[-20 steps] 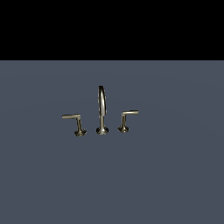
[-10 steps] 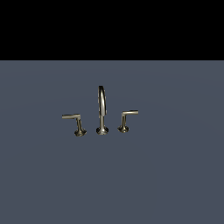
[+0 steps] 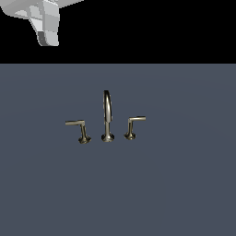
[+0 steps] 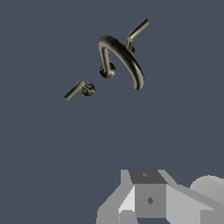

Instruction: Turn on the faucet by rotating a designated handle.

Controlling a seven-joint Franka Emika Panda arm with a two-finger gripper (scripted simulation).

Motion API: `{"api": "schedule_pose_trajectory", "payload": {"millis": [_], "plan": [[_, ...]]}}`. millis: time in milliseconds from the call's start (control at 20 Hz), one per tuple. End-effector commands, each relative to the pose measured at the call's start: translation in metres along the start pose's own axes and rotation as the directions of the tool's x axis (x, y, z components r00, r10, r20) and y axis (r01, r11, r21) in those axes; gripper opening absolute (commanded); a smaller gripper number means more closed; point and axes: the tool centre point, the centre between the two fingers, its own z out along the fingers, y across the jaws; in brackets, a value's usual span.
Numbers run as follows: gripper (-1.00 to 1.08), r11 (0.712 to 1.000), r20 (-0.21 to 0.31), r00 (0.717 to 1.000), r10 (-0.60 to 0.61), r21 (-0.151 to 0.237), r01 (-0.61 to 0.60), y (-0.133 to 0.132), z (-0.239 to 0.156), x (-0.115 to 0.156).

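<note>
The brass faucet stands on the grey floor, its tall arched spout (image 3: 107, 115) in the middle. The handle (image 3: 78, 127) with the longer lever stands at the exterior view's left of the spout, and the twin handle (image 3: 133, 125) with the shorter lever at its right. In the wrist view I see the spout (image 4: 122, 59), the handle (image 4: 80, 90) and the twin (image 4: 136, 31) from above. My gripper (image 4: 148, 199) shows only as grey blocks at the picture's edge, well away from the faucet and touching nothing. Its fingers do not show clearly.
A white part of my arm (image 3: 45, 22) hangs high at the exterior view's top left, far above the dark grey floor (image 3: 184, 184). Nothing else stands around the faucet.
The white arm part has come into the exterior view at the top left. The faucet and both handles have not moved.
</note>
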Motion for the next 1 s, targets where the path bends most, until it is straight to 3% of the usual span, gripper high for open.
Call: {"api": "schedule_pose_trajectory", "payload": {"millis": [0, 450, 950], "plan": [[-1.00, 0.999, -0.001, 0.999, 0.050, 0.001, -0.050, -0.012, 0.015, 0.003], [-1.00, 0.978, -0.002, 0.978, 0.210, 0.002, -0.210, -0.053, 0.063, 0.017], [-1.00, 0.934, -0.005, 0.934, 0.358, 0.001, -0.358, -0.088, 0.109, 0.038]]}}
